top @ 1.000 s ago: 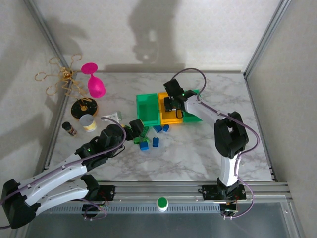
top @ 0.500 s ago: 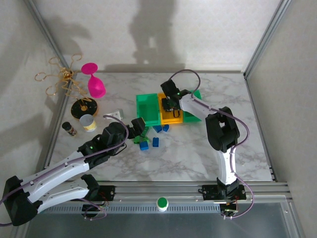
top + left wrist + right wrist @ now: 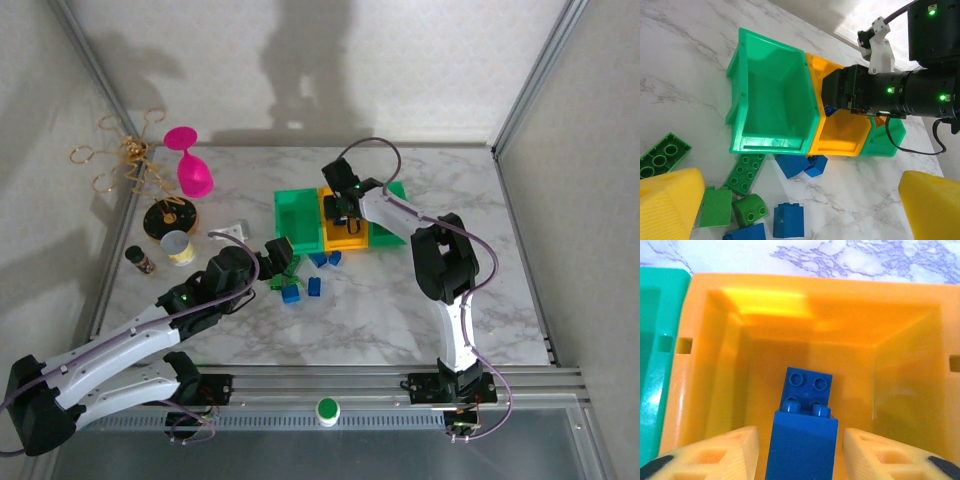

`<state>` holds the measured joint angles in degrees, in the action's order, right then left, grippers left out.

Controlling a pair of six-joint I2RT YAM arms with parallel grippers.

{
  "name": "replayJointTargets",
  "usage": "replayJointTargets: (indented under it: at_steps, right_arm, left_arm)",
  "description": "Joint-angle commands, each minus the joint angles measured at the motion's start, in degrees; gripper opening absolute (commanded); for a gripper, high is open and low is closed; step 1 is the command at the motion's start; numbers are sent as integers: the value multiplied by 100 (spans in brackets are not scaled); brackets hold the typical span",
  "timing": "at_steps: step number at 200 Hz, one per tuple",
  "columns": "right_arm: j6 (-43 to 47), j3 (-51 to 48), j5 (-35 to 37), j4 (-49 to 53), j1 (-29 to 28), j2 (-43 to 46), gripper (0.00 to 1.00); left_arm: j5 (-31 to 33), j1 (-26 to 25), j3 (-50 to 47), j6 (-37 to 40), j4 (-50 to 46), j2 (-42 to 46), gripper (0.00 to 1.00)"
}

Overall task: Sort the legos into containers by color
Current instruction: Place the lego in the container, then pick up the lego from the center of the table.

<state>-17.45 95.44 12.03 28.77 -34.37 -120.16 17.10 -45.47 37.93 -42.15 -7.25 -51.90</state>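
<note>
Blue studded plastic brick (image 3: 802, 450) sits between my right gripper's (image 3: 800, 432) yellow fingers (image 3: 715, 455), down inside the orange-yellow rectangular plastic bin (image 3: 705, 315); the jaws are parted, with a sliver of gap on either side, so nothing is clamped; the green plastic bin (image 3: 740, 100) touches that bin's left wall; my left gripper (image 3: 800, 185) hangs spread wide above loose green bricks (image 3: 745, 172) and blue bricks (image 3: 788, 220) on the marble table (image 3: 685, 60), near the bins.
</note>
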Motion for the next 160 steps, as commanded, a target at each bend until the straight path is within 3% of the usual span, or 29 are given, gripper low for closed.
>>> replayJointTargets:
  at_steps: [1,52,95,160]
  right_arm:
    - [70,159,130,162,28,337,48]
    - [-36,-51,130,312,-3,1027,49]
    - [-601,-1243,31,81,-199,1990,50]
    - [-1812,-3045,251,-683,-1077,2875,53]
  left_arm:
    - [44,65,157,93,6,75,100]
    - [74,65,164,67,-101,247,100]
    - [118,65,79,17,-328,532,100]
    - [214,65,-139,-183,-611,928,100]
